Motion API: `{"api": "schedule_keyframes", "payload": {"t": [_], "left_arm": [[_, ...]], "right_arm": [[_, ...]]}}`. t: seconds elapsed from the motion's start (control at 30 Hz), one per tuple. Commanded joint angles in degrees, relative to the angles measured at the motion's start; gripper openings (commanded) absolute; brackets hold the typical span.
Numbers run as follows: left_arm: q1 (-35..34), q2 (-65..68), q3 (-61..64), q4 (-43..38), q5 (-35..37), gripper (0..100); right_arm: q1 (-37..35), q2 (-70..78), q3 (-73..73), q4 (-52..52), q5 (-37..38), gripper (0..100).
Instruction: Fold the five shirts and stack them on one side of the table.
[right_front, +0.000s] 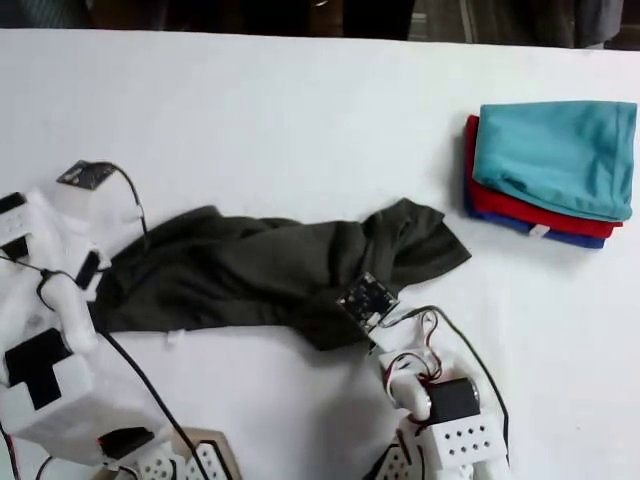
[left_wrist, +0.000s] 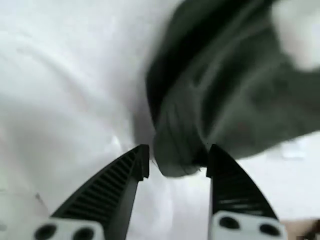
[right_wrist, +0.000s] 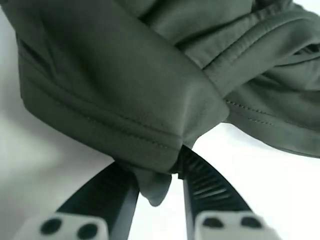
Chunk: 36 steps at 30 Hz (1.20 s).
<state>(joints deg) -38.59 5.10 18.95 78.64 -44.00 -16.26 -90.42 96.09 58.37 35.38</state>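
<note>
L pincer wide, straddling dark green shirt edge; R pincer pinching its hem. Three folded shirts stacked on counter.

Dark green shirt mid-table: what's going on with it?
Both arms are on the dark green shirt, which lies crumpled and unfolded across the table. The right gripper is shut on a fold of its hem at one end. The left gripper is at the shirt's opposite edge; whether it has cloth pinched is unclear. At the table's side, a folded teal shirt sits stacked on a red shirt and a blue shirt.
</note>
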Motion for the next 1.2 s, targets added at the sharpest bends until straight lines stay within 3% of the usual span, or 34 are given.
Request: {"api": "schedule_keyframes", "payload": {"t": [0.0,0.13,0.67,0.97,1.03,1.13,1.17], "left_arm": [[-0.09,-0.70,-4.53,7.47,-0.70,21],[-0.26,-0.35,-4.79,9.67,-0.79,21],[-1.32,-0.26,16.75,-14.24,-0.26,21],[-1.14,-0.26,19.12,-13.01,-0.26,21],[-1.05,-0.26,19.03,-11.16,-0.26,16],[-0.97,-0.35,18.77,-10.37,-0.18,1],[-0.97,-0.44,18.77,-10.37,-0.18,4]], "right_arm": [[0.84,-1.27,0.00,-1.01,0.18,9.1],[0.84,-1.27,0.00,-1.01,0.18,9.1],[0.84,-1.27,0.00,-1.01,0.18,9.1],[0.84,-1.27,0.00,-1.01,0.18,9.1],[0.84,-1.27,0.00,-1.01,0.18,9.1],[0.84,-1.27,0.00,-1.01,0.18,9.1],[0.92,-1.27,-0.18,-1.01,0.18,9.1]]}}
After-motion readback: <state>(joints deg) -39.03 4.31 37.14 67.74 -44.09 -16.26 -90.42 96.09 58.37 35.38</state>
